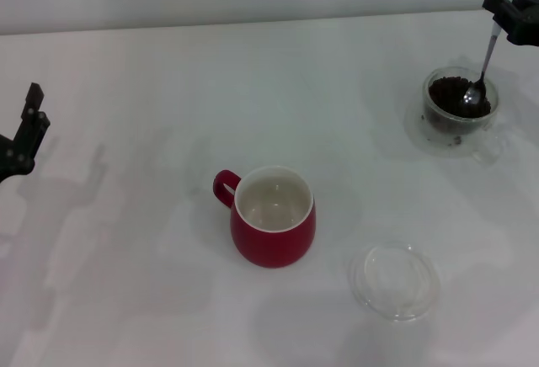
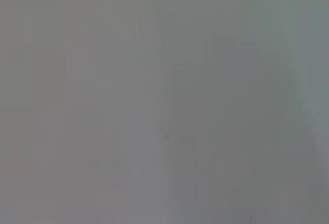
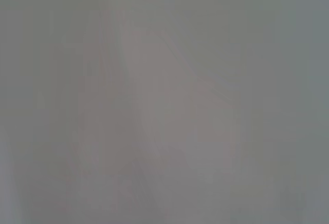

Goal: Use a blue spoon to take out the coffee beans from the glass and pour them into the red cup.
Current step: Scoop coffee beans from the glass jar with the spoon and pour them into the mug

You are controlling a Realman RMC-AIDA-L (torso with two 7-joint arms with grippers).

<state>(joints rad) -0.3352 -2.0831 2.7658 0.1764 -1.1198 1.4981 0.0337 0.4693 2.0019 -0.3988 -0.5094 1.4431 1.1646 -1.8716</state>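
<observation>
In the head view the glass [image 1: 460,110] stands at the far right of the white table, filled with dark coffee beans [image 1: 450,98]. The blue spoon [image 1: 480,72] hangs nearly upright, its metal bowl resting on the beans. My right gripper [image 1: 508,7] holds the spoon's handle top at the upper right edge, shut on it. The red cup [image 1: 273,216] sits near the middle, white inside, nothing in it, handle pointing left. My left gripper [image 1: 25,135] hovers at the left edge, far from everything. Both wrist views show only blank grey surface.
A shallow clear round dish [image 1: 395,281] lies on the table to the right of the red cup, nearer the front edge. The white table [image 1: 135,241] stretches between the left gripper and the cup.
</observation>
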